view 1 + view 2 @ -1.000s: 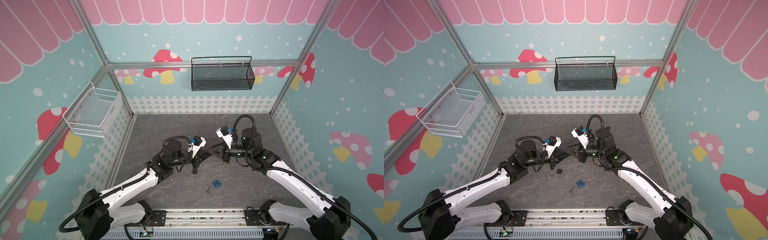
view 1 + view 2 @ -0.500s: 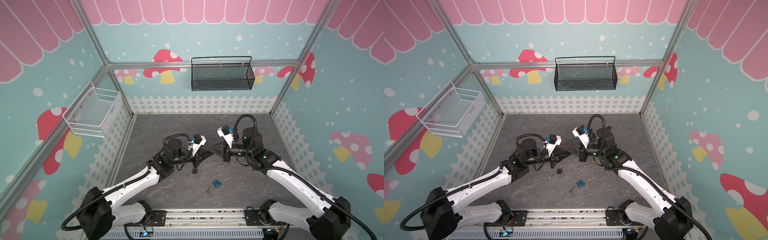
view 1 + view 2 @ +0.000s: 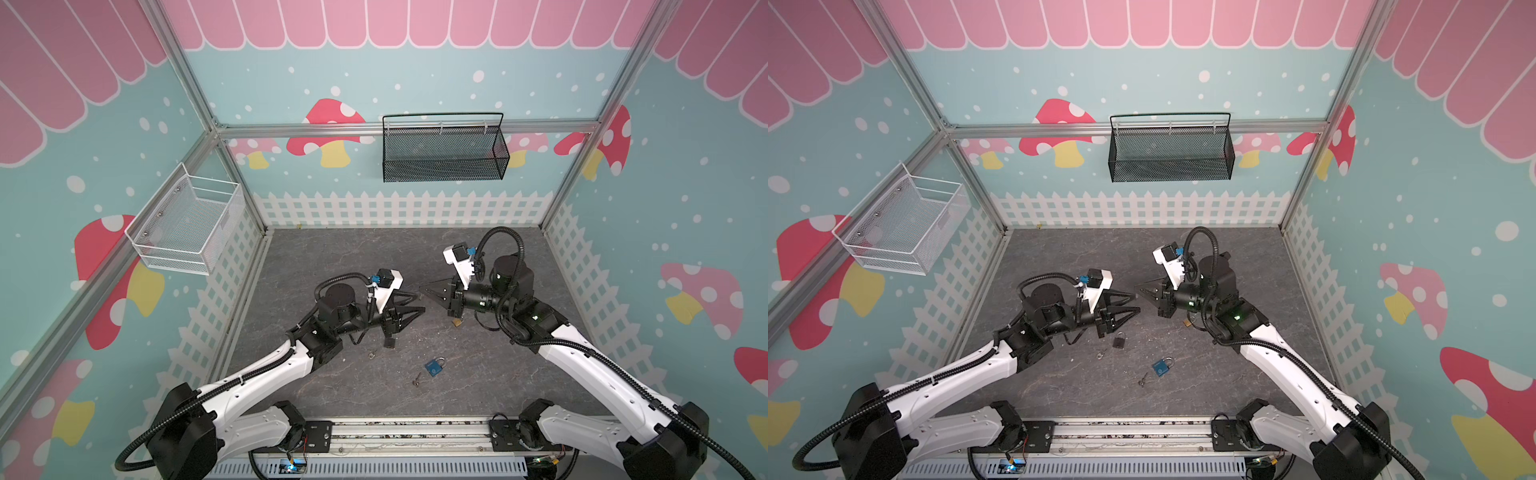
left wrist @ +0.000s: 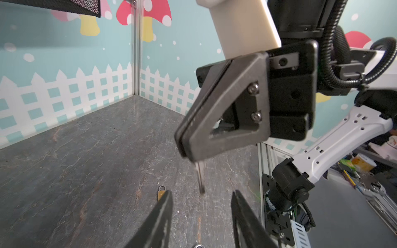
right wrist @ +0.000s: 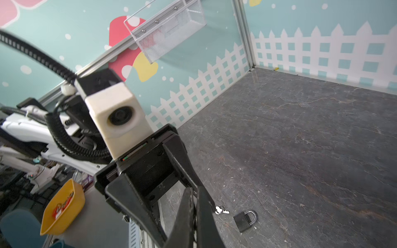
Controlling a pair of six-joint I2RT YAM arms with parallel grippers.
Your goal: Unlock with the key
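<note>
The key (image 4: 200, 178) juts from the clamped right hand (image 3: 423, 288) above mid tabletop (image 3: 353, 257). The left hand (image 3: 420, 302), shut and tip-to-tip with it a second ago, has spread, so the handover looks done. A gold padlock (image 3: 457, 322) lies near the right hand's 4 o'clock. The black mesh basket (image 3: 442, 149) and white wire basket (image 3: 187, 226) look empty.

Matt black padlock (image 5: 242, 223), glossy metal shackle (image 5: 255, 216)
</note>
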